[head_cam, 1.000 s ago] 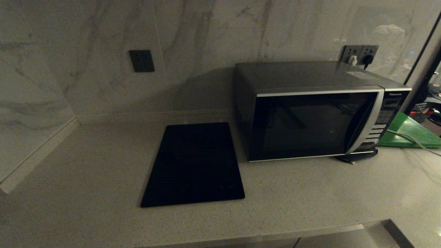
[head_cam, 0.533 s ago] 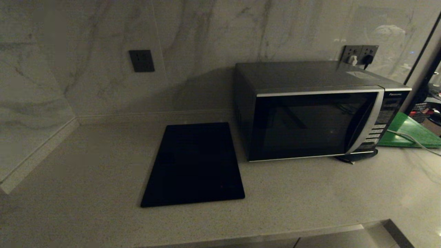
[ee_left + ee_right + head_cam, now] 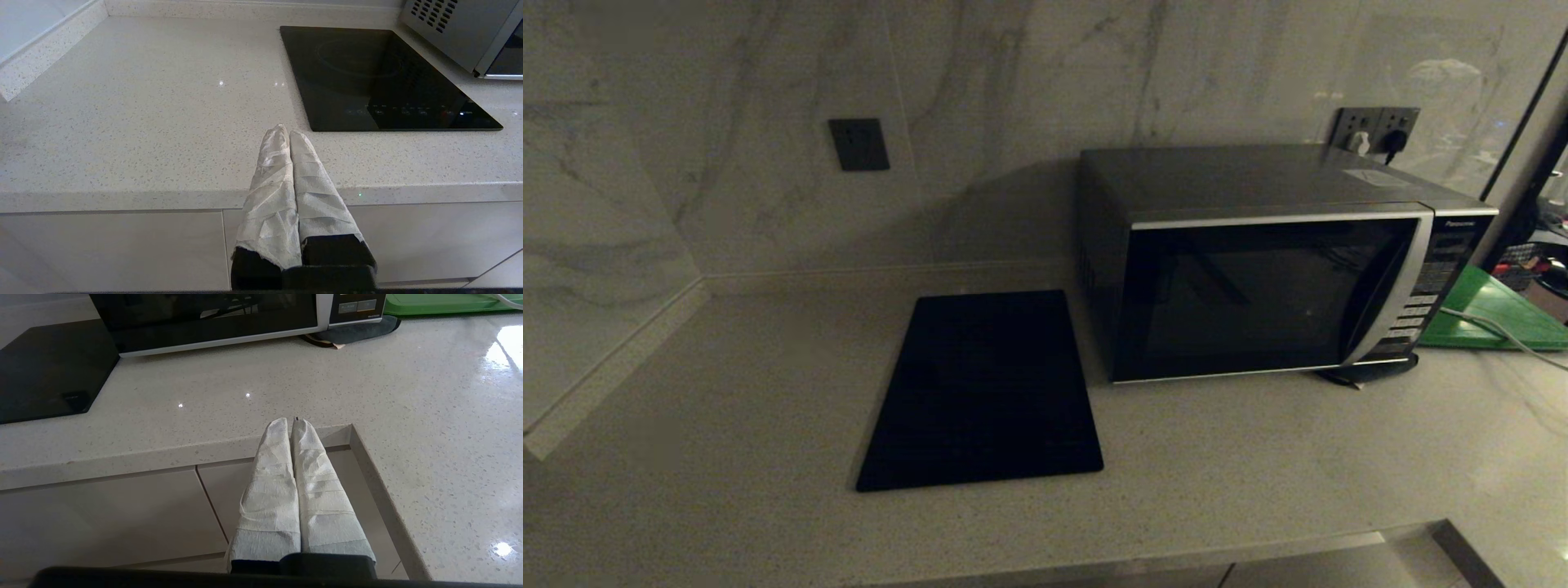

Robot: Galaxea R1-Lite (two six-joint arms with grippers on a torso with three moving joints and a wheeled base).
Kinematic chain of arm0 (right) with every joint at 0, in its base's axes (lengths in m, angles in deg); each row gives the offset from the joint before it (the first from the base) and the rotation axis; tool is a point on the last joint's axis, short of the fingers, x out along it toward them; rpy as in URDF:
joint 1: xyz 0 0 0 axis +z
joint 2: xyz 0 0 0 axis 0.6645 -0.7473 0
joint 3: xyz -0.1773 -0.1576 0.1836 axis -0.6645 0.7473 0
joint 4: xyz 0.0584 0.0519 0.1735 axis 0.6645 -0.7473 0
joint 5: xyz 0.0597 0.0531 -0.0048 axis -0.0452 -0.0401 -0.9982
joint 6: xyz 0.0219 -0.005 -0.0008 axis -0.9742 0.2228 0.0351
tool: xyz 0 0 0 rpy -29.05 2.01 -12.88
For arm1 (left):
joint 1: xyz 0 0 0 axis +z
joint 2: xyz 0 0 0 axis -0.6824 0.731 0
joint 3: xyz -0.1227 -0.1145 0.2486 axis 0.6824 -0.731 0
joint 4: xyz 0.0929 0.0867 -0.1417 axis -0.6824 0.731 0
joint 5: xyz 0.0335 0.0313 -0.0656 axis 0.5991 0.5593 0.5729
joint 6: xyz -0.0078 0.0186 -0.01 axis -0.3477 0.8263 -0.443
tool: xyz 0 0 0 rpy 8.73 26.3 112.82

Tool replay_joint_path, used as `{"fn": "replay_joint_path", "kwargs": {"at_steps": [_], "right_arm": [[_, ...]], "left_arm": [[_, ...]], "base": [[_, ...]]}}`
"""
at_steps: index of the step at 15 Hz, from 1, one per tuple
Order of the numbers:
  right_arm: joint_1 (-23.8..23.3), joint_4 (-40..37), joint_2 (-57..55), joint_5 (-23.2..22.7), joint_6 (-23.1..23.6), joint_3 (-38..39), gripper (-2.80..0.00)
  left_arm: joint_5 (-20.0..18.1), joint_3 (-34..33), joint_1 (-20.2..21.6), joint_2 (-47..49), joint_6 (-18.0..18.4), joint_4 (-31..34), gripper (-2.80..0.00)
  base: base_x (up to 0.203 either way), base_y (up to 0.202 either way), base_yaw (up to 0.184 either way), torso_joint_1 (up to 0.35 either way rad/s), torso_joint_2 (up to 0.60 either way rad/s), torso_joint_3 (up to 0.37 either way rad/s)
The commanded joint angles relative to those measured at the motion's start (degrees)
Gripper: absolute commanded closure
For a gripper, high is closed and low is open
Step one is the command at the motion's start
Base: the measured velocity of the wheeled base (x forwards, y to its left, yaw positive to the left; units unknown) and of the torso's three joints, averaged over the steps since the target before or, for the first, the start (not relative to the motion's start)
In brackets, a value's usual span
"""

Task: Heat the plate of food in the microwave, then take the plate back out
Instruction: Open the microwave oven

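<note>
- Microwave on the right of the counter, door shut; heavy and rigid, so judged best worked by the door's right edge beside the buttons.
- Plate of food nowhere in view.
- Left gripper and right gripper, cloth-wrapped, closed and empty, near the counter's front edge.
</note>
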Motion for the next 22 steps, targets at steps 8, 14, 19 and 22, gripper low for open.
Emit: {"fn": "replay_joint_path", "kwargs": {"at_steps": [8,14,19,22], "right_arm": [[0.02,-0.04,-0.09,0.01,-0.06,0.09,0.00],[0.02,0.00,-0.09,0.01,-0.06,0.09,0.00],[0.02,-0.04,-0.09,0.01,-0.06,0.09,0.00],[0.02,-0.04,-0.09,0.01,-0.06,0.09,0.00]], "left_arm": [[0.04,0.00,0.01,-0.01,-0.04,-0.02,0.00],[0.04,0.00,0.01,-0.01,-0.04,-0.02,0.00],[0.04,0.00,0.01,-0.01,-0.04,-0.02,0.00],[0.04,0.00,0.01,-0.01,-0.04,-0.02,0.00]], "base": [[0.000,0.000,0.000,0.000,0.00,0.000],[0.000,0.000,0.000,0.000,0.00,0.000],[0.000,0.000,0.000,0.000,0.00,0.000],[0.000,0.000,0.000,0.000,0.00,0.000]]}}
